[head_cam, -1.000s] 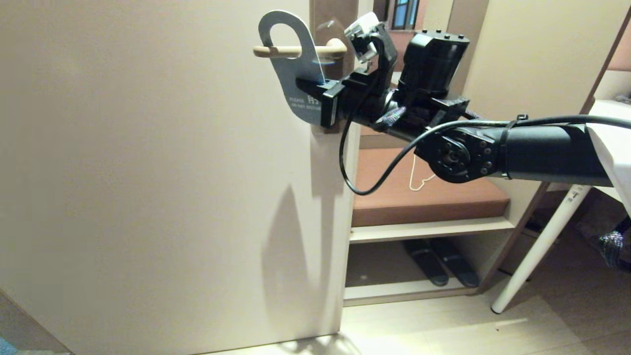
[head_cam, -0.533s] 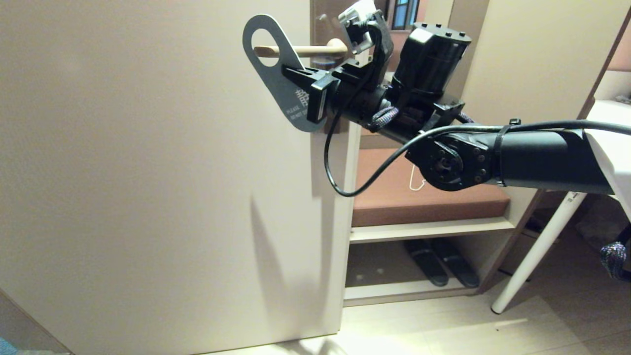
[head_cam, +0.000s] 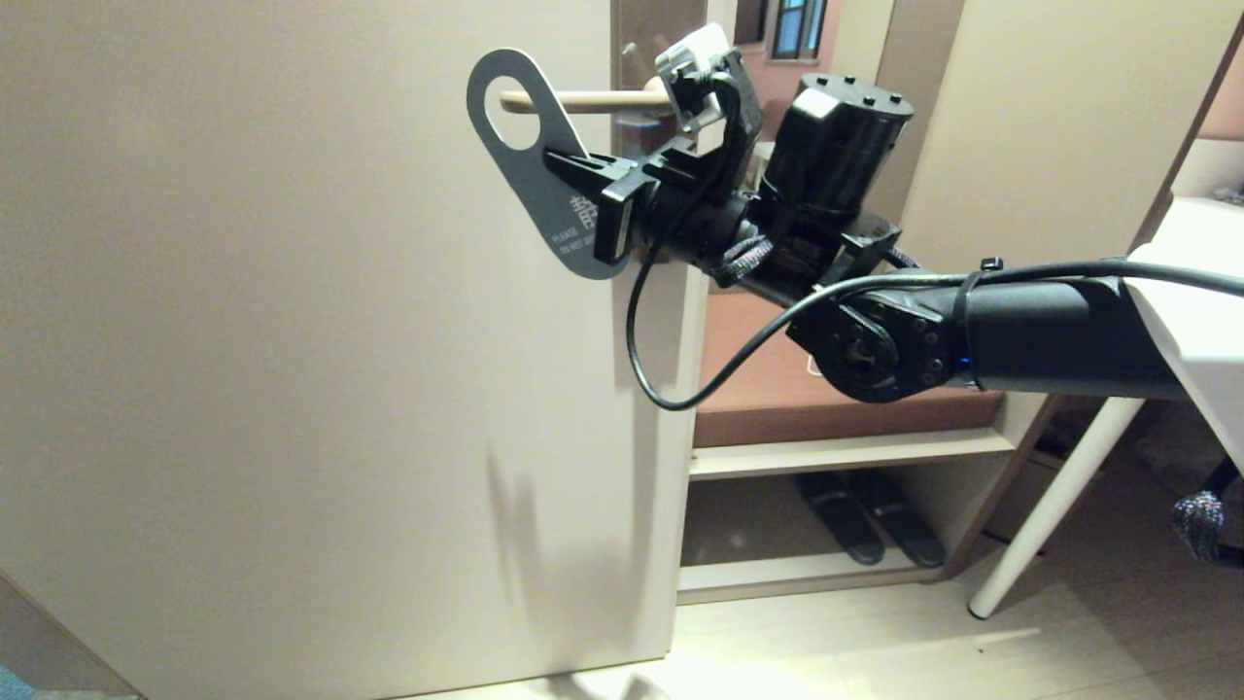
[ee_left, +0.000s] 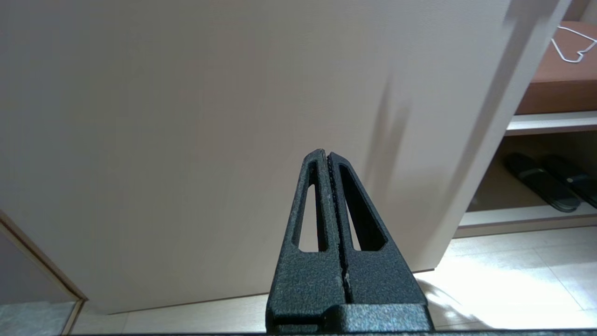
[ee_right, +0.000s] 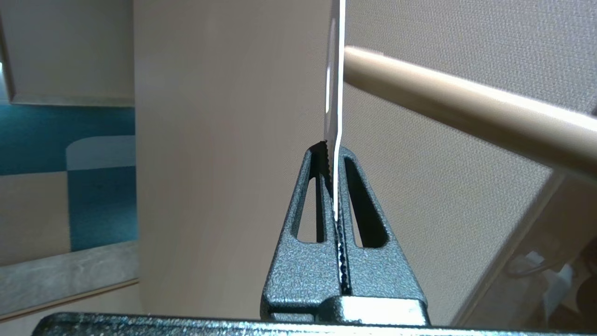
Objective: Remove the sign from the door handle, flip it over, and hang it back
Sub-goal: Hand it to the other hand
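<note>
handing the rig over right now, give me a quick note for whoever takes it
Right end effector: shut on the sign, gripping its lower half, blue-grey "do not disturb" face toward the head camera.
Left end effector: shut, empty, parked low facing the door.
Sign: tilted, its hole at the free tip of the door handle; the right wrist view shows the tip right at the card, so not clearly free.
Done: sign gripped and drawn to the tip.
Left: clear the tip, turn it over, rehang.

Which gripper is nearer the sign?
Right. The right gripper is clamped on the sign by the door handle; the left gripper is parked low facing the door.
</note>
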`<state>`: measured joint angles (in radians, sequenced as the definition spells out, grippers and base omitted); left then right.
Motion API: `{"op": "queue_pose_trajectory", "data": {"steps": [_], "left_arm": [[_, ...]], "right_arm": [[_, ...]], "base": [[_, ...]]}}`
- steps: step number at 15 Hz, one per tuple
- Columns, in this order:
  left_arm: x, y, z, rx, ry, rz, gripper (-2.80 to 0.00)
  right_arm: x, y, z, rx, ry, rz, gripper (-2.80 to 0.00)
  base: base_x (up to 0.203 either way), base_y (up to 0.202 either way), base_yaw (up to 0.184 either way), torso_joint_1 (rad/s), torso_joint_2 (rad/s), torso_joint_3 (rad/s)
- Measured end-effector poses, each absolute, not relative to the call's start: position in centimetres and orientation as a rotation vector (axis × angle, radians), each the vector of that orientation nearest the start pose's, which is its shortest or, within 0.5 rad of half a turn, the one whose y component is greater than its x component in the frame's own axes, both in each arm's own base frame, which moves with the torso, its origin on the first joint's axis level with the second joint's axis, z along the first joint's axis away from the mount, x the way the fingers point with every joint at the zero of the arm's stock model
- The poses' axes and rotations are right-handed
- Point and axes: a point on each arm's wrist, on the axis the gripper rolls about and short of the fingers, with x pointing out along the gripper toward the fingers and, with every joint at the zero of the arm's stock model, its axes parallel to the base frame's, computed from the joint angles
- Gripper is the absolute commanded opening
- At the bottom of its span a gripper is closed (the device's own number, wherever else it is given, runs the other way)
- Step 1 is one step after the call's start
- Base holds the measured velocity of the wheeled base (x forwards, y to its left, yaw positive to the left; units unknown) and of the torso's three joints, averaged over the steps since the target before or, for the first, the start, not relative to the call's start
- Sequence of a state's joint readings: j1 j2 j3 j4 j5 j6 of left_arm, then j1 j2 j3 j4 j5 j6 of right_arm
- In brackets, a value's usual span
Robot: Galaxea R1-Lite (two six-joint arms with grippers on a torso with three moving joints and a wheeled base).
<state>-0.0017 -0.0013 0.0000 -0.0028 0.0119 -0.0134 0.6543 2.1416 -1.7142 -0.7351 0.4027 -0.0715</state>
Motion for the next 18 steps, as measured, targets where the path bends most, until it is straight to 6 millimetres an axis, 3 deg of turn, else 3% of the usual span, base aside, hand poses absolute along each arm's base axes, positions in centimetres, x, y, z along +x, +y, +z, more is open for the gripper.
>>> {"op": "queue_pose_trajectory", "data": {"steps": [8, 18], "left_arm": [[-2.3, 0.0, 7.6, -0.013, -0.004, 0.010, -2.80], [-2.3, 0.0, 7.6, -0.014, -0.004, 0.010, -2.80]], "right_arm": [[32.6, 26.1, 27.1, -0.028, -0.254, 1.084, -2.80], [25.6, 20.5, 26.7, -0.043, -0.139, 1.083, -2.80]], "base": [[0.000, 0.000, 0.000, 0.000, 0.00, 0.000], [0.000, 0.000, 0.000, 0.000, 0.00, 0.000]]}}
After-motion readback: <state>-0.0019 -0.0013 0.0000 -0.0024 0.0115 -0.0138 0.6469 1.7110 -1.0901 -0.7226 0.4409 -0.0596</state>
